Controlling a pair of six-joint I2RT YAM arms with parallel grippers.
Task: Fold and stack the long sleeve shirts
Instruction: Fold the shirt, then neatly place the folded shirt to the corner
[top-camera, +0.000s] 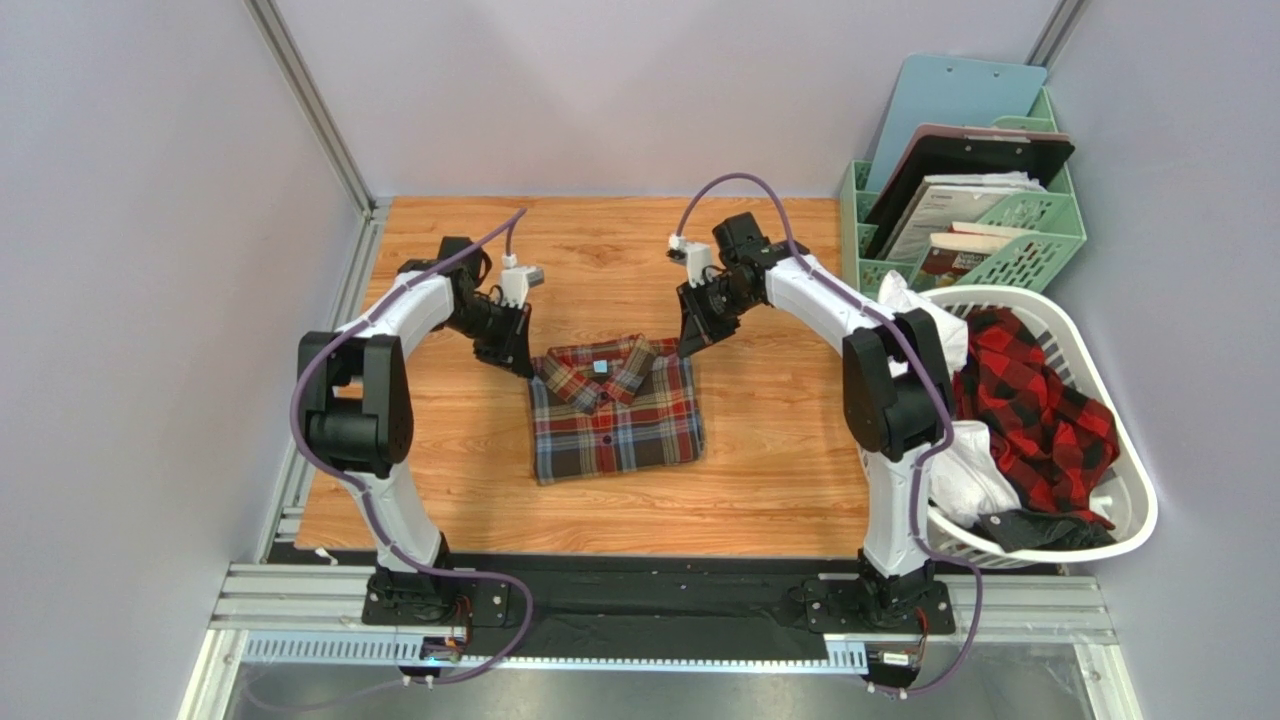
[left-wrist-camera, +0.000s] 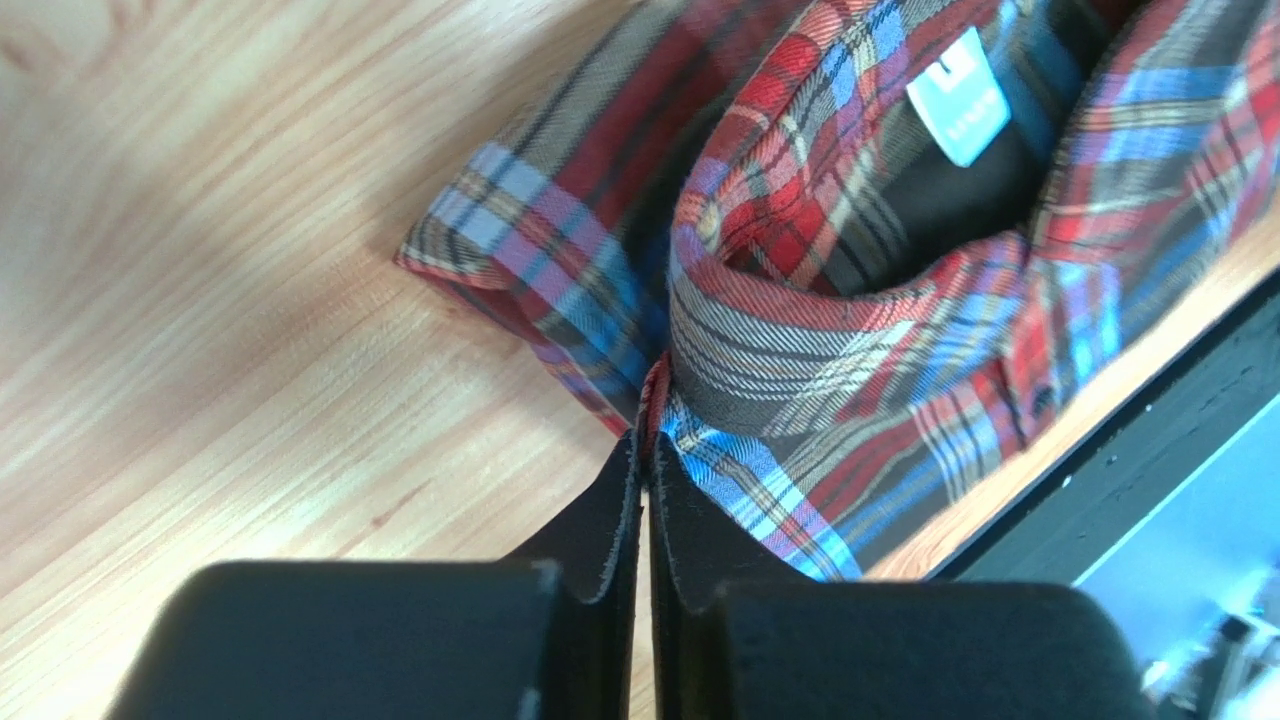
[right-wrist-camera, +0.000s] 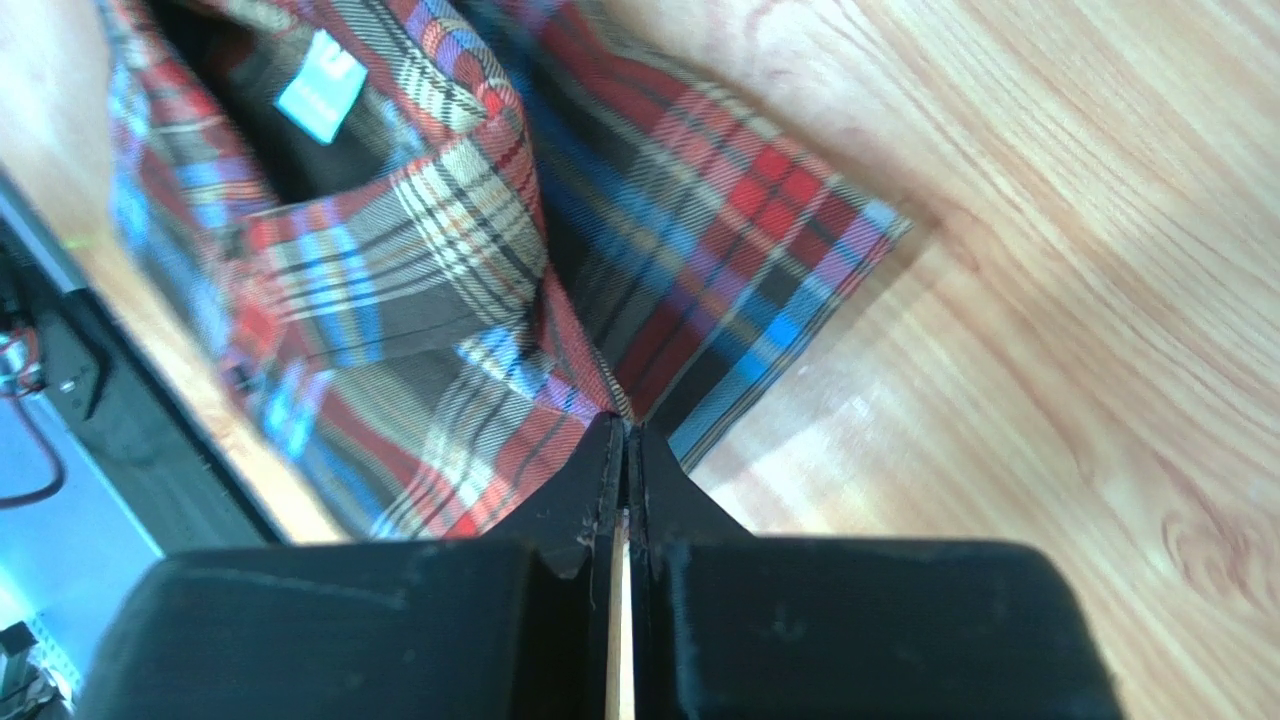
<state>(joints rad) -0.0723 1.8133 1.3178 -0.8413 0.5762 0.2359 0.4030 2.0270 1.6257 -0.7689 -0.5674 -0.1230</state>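
A dark brown-olive tartan long sleeve shirt (top-camera: 616, 408) lies folded in a rectangle on the wooden table, collar toward the far side. My left gripper (top-camera: 511, 357) is at its far left corner, shut on a thin fold of the plaid cloth (left-wrist-camera: 842, 270) beside the collar. My right gripper (top-camera: 694, 338) is at the far right corner, its tips likewise shut on the shirt's edge (right-wrist-camera: 451, 270). A pale blue neck label (left-wrist-camera: 962, 98) shows inside the collar. A red-and-black check shirt (top-camera: 1037, 398) lies crumpled in the basket on the right.
A white laundry basket (top-camera: 1127, 495) stands off the table's right edge, with white cloth and a dark garment in it. Behind it is a green file rack (top-camera: 1037, 248) holding clipboards and books. Grey walls close the left and back. A black rail (top-camera: 661, 600) runs along the near edge.
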